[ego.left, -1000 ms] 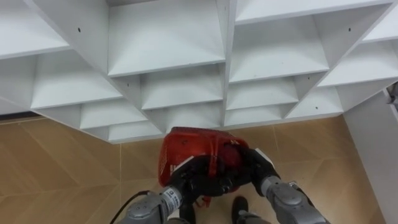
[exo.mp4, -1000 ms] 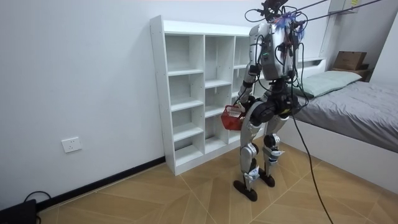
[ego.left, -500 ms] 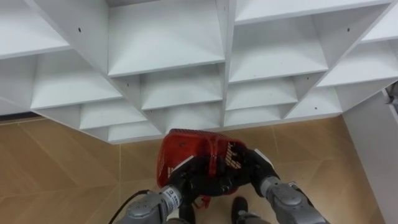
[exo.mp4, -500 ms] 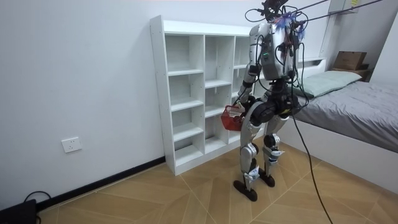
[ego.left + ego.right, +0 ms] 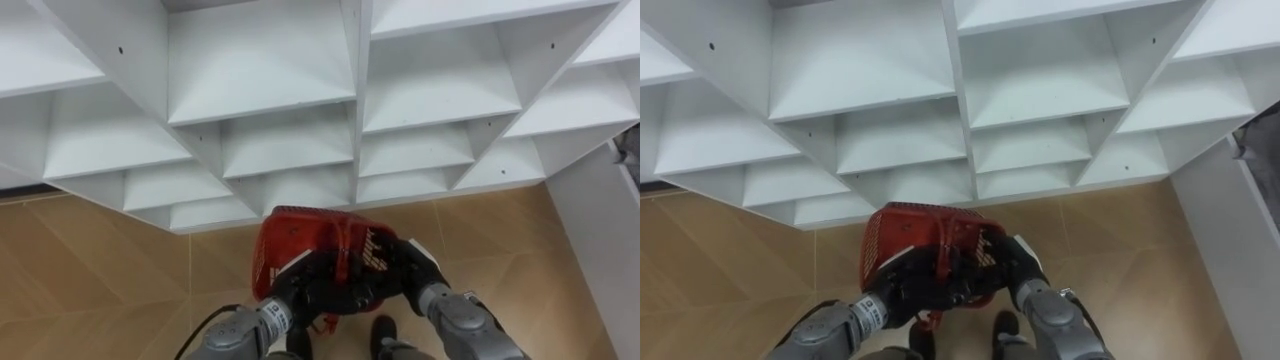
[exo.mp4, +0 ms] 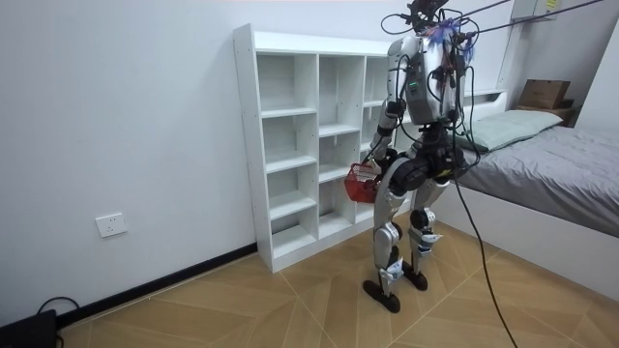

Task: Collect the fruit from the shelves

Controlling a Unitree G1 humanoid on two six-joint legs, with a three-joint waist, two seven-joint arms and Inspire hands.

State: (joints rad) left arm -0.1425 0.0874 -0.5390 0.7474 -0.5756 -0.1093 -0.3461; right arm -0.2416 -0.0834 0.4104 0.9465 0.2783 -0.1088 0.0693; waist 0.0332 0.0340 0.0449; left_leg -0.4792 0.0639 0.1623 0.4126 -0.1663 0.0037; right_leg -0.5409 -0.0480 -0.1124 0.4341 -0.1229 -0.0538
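A red plastic basket hangs low in front of my waist, above the tiled floor. My left hand grips its handle with curled fingers. On the near right side, my right hand sits open against the basket. The basket sits just short of the bottom shelves of the white closet, an open unit of square compartments. In the room view I stand upright facing the closet with the basket held at hip height.
A white side panel stands at the closet's right end. Tan tiled floor spreads to my left. In the room view a bed lies close behind me, with a cardboard box beyond it.
The basket has tipped very slightly in my hands. The eye view has shifted a little, which is the camera's own move. My stance in the room view is the same.
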